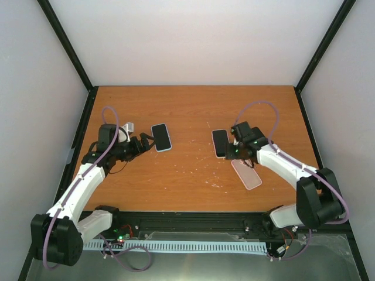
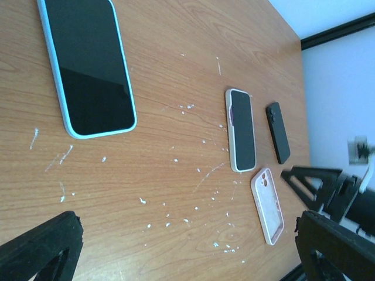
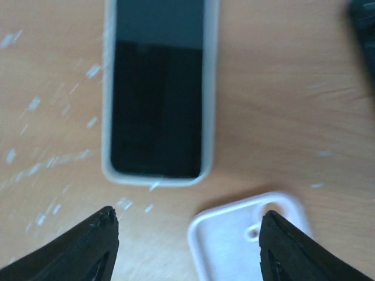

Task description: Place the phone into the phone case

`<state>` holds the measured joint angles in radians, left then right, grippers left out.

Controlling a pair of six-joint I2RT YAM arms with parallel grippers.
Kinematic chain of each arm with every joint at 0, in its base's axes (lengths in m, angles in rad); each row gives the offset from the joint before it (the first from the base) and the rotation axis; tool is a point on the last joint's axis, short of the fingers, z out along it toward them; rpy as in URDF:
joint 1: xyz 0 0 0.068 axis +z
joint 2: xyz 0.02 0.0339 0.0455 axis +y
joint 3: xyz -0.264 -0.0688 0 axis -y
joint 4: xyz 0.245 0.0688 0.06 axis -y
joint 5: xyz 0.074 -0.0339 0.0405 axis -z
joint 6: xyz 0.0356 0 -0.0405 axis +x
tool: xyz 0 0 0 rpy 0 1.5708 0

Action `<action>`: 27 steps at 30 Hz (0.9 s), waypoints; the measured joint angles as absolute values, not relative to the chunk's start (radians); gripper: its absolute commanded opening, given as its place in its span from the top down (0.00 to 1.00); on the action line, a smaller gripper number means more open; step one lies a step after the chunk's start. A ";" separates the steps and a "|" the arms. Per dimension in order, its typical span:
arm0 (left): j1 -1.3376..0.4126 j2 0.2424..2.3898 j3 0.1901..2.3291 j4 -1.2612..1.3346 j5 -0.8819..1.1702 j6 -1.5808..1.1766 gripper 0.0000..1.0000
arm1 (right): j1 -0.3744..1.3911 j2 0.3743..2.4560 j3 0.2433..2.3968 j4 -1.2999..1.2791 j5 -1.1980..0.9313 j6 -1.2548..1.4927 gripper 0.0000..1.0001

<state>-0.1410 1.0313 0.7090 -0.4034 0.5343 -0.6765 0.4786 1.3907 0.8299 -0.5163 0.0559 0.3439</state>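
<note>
The right gripper (image 3: 187,249) hovers with fingers spread above the near end of the pale-rimmed, black-screened phone (image 3: 157,93), which lies flat just beside the empty pink phone case (image 3: 249,237). It would best centre over the phone, then pinch squarely across the long edges.

**Top view:** high overhead, looking down on the whole table (image 1: 193,111). **Left wrist:** low, oblique, looking far past the left end effector (image 2: 187,222). **Right wrist:** close, steep, above the right end effector (image 3: 188,216). All three share the phone (image 1: 220,143) just ahead of it.
</note>
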 measured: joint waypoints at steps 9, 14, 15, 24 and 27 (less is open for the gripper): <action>-0.141 0.954 0.634 -0.398 0.605 -0.669 0.01 | 0.178 1.551 1.031 -0.566 0.072 0.153 0.00; -0.141 0.954 0.633 -0.398 0.621 -0.649 0.01 | 0.102 1.700 1.147 -0.596 0.091 0.098 0.00; -0.141 0.954 0.633 -0.398 0.621 -0.644 0.01 | 0.091 1.735 1.176 -0.610 0.097 0.081 0.01; -0.141 0.956 0.633 -0.397 0.635 -0.611 0.01 | 0.057 1.927 1.287 -0.670 0.103 -0.148 0.02; -0.141 0.962 0.633 -0.397 0.642 -0.606 0.01 | 0.031 1.949 1.304 -0.681 0.071 -0.205 0.03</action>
